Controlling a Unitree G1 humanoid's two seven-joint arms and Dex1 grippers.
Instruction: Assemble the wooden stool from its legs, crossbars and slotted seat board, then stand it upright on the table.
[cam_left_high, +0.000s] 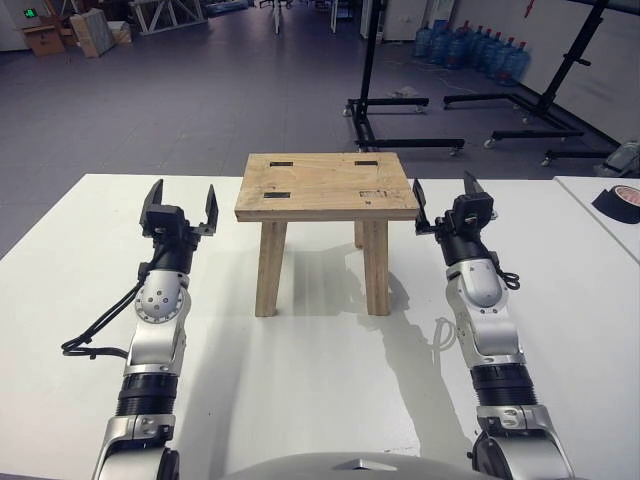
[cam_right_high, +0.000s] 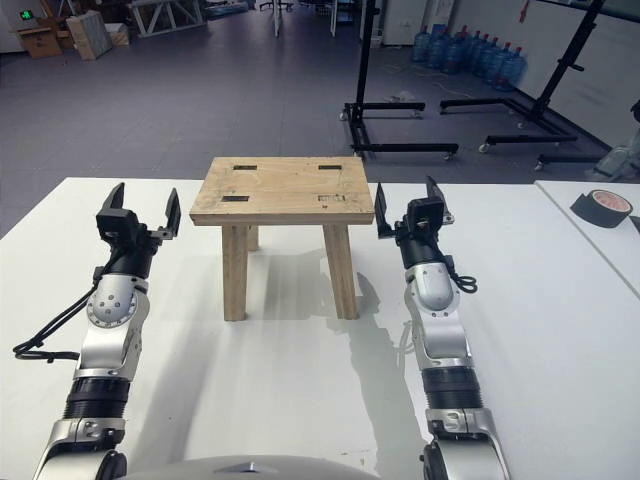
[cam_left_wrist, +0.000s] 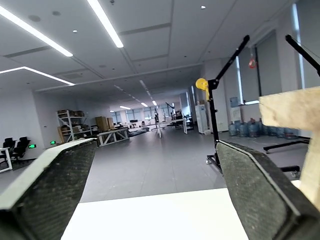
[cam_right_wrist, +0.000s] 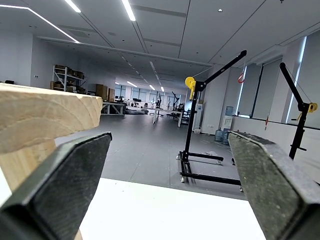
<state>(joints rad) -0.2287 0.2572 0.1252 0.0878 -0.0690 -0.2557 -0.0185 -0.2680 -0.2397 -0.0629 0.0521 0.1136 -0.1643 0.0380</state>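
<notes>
Your left jaws and right jaws are both standing wide apart, gripping nothing, flanking the wooden stool (cam_left_high: 327, 186), which is standing upright on the white bench (cam_left_high: 330, 400). A tape roll (cam_left_high: 617, 203) is lying far right. Beyond, black wheeled stands (cam_left_high: 405, 105) and water bottles (cam_left_high: 470, 45) are sitting on the grey floor (cam_left_high: 200, 90).

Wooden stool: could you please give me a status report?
Wooden stool assembled, upright on table. Left gripper open, empty, at its left. Right gripper open, empty, at its right. Tape roll far right, not obstructing.
</notes>
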